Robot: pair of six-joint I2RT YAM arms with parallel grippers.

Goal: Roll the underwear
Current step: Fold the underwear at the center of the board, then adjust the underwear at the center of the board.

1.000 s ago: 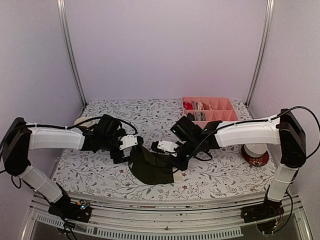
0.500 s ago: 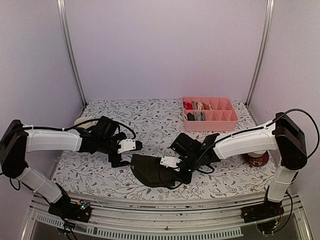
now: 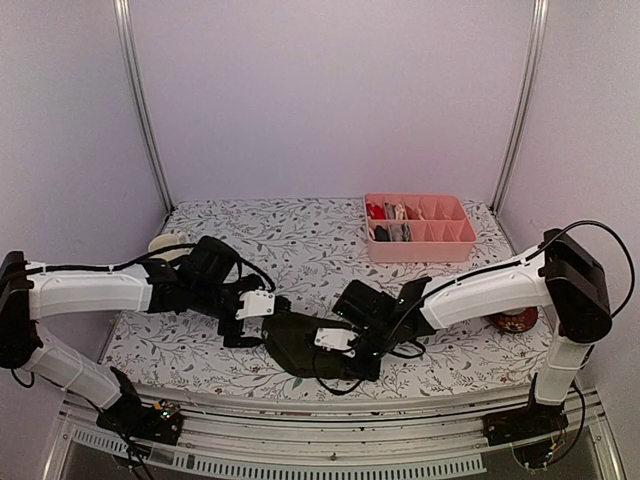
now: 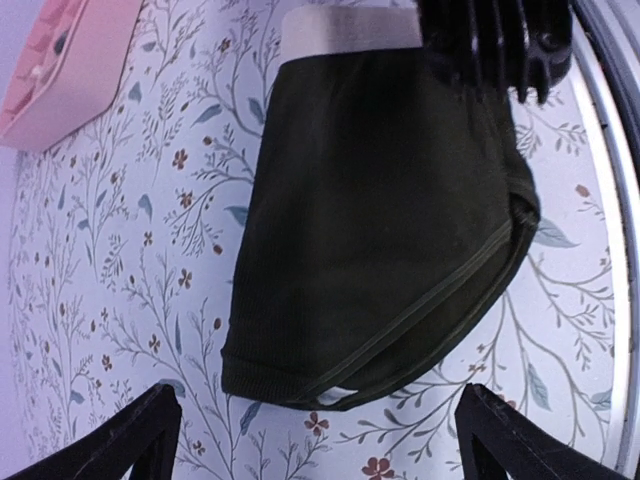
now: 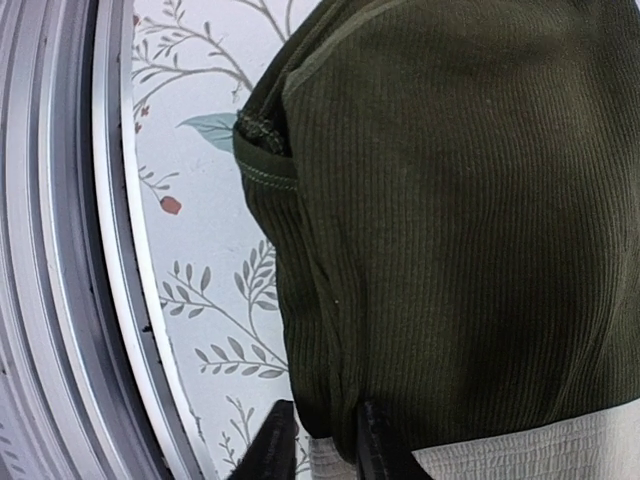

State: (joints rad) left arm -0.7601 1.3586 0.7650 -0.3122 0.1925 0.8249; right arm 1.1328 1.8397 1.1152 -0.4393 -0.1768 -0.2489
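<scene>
Right now your dark olive underwear (image 3: 297, 347) lies flat on the floral table (image 3: 300, 230), close to its near edge and midway between the two arms. Your right claw (image 5: 322, 445) is opening around the garment's folded side edge just beside the pale waistband (image 4: 350, 30), its fingers nearly together with cloth between them. Your left claw (image 4: 318, 400) hovers at the opposite end, fingers spread wide, with the hem lying just ahead of the gap between them. Far back on the right stands the pink divided tray (image 3: 418, 225), well apart from the garment, with small items in its left compartments.
</scene>
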